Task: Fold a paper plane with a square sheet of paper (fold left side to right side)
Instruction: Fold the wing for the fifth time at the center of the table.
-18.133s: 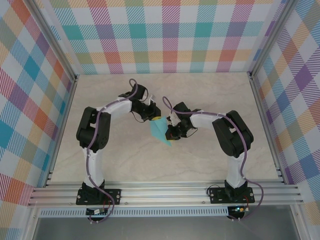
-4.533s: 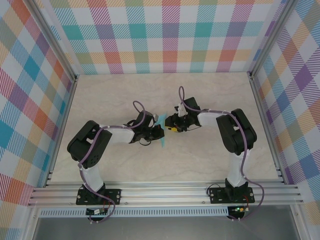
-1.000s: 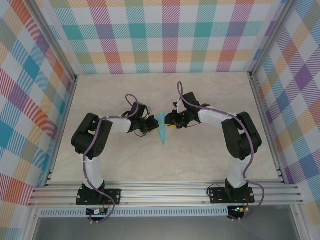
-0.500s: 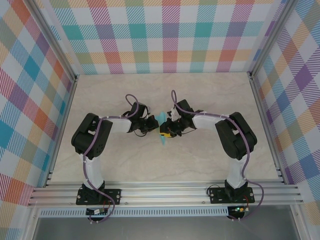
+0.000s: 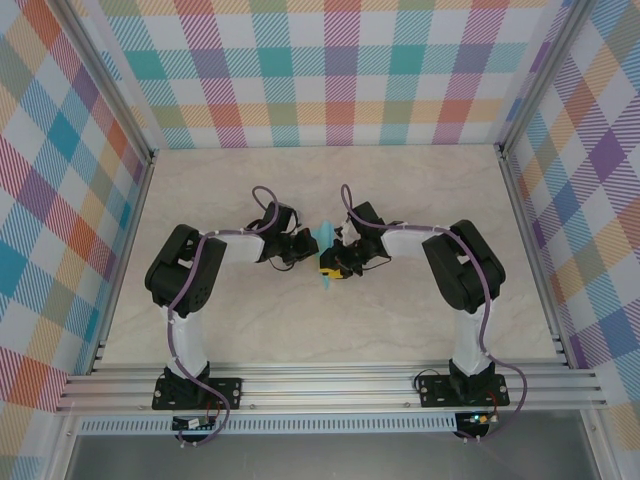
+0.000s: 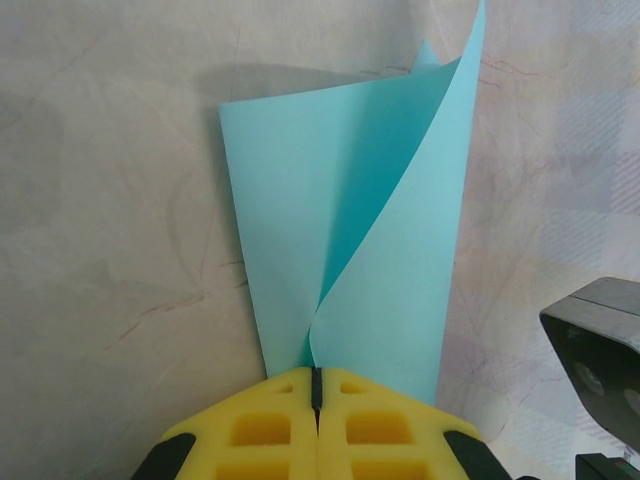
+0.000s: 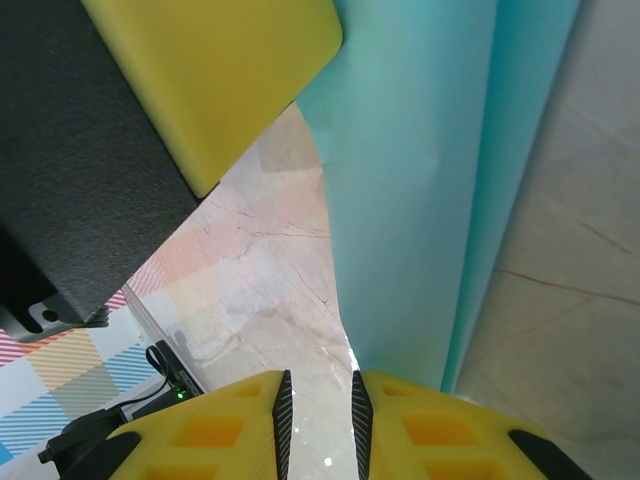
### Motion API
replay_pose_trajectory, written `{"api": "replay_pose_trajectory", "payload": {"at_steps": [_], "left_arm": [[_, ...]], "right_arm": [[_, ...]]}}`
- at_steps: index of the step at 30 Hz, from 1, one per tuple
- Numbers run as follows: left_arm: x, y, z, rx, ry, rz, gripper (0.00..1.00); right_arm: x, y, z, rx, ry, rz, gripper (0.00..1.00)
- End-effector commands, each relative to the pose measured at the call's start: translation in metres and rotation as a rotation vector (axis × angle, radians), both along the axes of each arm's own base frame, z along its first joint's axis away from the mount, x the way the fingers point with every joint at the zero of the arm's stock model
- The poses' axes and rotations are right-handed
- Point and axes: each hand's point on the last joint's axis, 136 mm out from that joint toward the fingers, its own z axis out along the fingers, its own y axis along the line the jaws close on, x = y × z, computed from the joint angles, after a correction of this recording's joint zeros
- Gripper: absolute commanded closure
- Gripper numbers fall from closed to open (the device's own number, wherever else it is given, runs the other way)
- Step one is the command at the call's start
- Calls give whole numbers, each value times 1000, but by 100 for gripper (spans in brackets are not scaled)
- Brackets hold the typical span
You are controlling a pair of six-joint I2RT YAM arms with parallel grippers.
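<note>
- Top external view: left pincer (image 5: 308,244) and right pincer (image 5: 330,267) meeting mid-bench (image 5: 250,320), turquoise paper plane (image 5: 325,235) between them, sharp tip poking out just past the right pincer.
- Left wrist view: left pincer (image 6: 316,375) pressed together, at the left edge of the paper plane (image 6: 300,200), partway along. Straight ahead of it, lower layer flat on the bench (image 6: 100,200), upper flap curling up and rightward.
- Right wrist view: right pincer (image 7: 318,385) slightly apart, bare bench (image 7: 250,300) seen through the thin slit.
- Paper plane (image 7: 420,180) running ahead from under its right-hand finger; cannot tell whether that finger presses it.
- Yellow pad (image 7: 220,70) of the left pincer ahead and leftward, at the paper's edge.
</note>
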Motion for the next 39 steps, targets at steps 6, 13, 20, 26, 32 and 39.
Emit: {"api": "replay_pose_trajectory", "payload": {"at_steps": [6, 13, 20, 26, 32, 39], "left_arm": [[8, 19, -15, 78, 14, 28, 100], [12, 15, 9, 75, -49, -19, 100], [16, 9, 18, 64, -69, -46, 100], [16, 9, 15, 68, -64, -49, 100], [16, 8, 12, 60, -53, -44, 100], [17, 7, 11, 53, -50, -43, 100]], "right_arm": [[1, -3, 9, -26, -43, 14, 76], [16, -37, 19, -170, -183, 5, 63], [49, -39, 26, -125, -230, -51, 53], [92, -46, 34, -41, -207, -172, 42], [119, -39, 33, -51, -155, -195, 27], [137, -30, 25, -72, -111, -201, 20]]}}
